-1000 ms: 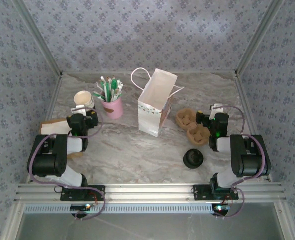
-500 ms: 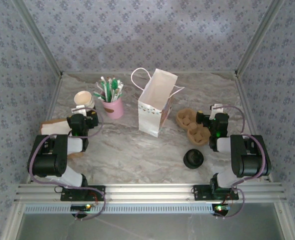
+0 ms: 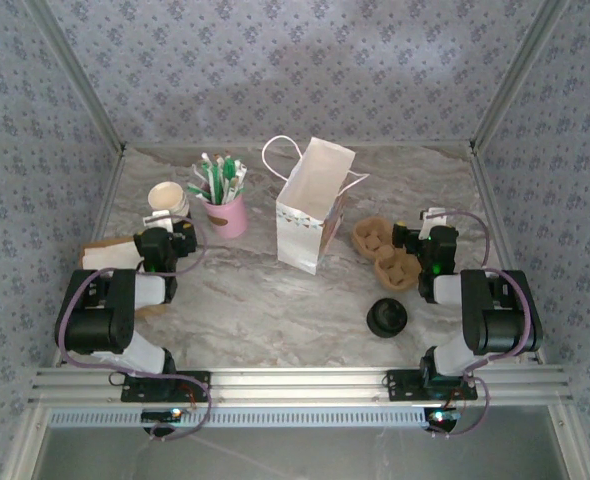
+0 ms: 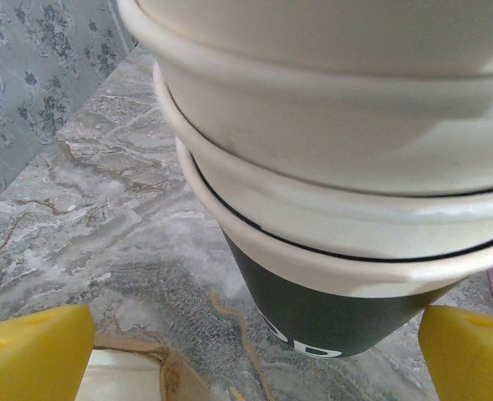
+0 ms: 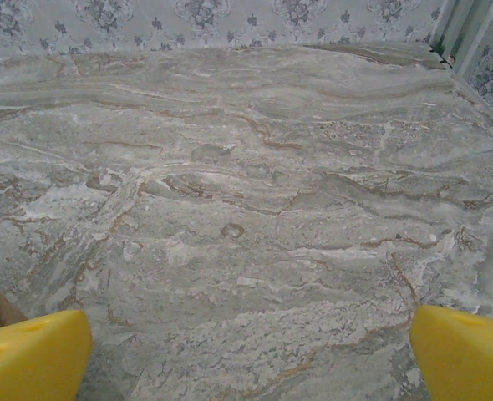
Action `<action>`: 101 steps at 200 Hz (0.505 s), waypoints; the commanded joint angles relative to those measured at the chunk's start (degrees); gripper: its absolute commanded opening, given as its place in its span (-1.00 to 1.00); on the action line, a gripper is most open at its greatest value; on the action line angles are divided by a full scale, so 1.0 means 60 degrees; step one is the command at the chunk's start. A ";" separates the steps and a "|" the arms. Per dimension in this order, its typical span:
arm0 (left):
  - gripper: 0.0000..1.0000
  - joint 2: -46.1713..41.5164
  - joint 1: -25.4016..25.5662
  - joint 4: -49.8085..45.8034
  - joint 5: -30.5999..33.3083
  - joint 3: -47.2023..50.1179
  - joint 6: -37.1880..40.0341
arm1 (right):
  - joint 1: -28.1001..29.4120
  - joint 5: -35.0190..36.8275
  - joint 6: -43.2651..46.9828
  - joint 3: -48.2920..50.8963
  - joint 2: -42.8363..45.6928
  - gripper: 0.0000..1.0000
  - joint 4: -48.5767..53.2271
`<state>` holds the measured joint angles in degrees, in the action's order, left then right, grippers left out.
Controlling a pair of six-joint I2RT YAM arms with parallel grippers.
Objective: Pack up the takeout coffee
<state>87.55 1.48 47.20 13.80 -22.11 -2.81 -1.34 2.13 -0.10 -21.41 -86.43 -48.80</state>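
Observation:
The takeout coffee things are in view. A stack of lidless cream paper cups (image 3: pixel 168 200) stands at the left; in the left wrist view the stack of cups (image 4: pixel 330 167) looms close, its lowest cup wrapped in a dark sleeve. My left gripper (image 3: pixel 169 226) sits just in front of it, open, its yellow pads (image 4: pixel 29 355) wide apart and empty. A stack of black lids (image 3: pixel 386 318) rests near the front right. A white paper bag (image 3: pixel 315 205) stands open mid-table. My right gripper (image 3: pixel 433 218) is open over bare marble (image 5: pixel 246 251).
A pink cup of straws and stirrers (image 3: pixel 225 210) stands beside the cups. Brown pulp cup carriers (image 3: pixel 385 252) lie between the bag and the right arm. A brown-and-white flat packet (image 3: pixel 110 257) lies by the left arm. Patterned walls enclose the table.

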 commanded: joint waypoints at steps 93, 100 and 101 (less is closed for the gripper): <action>0.99 -0.5325 0.0500 -0.4003 0.1266 -0.0404 -0.0996 | 0.0470 0.1322 -0.0954 -0.0152 0.6795 1.00 0.4801; 0.99 -0.5744 0.0524 -0.4346 0.1080 -0.0512 -0.1216 | 0.0463 0.1365 -0.1347 -0.0318 0.7330 1.00 0.5416; 0.99 -0.5788 0.0535 -0.4415 0.1045 -0.0545 -0.1231 | 0.0468 0.1384 -0.1398 -0.0352 0.7411 1.00 0.5507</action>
<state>61.12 3.95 31.11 22.15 -22.02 -5.43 1.26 7.79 -0.84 -19.33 -51.88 -31.44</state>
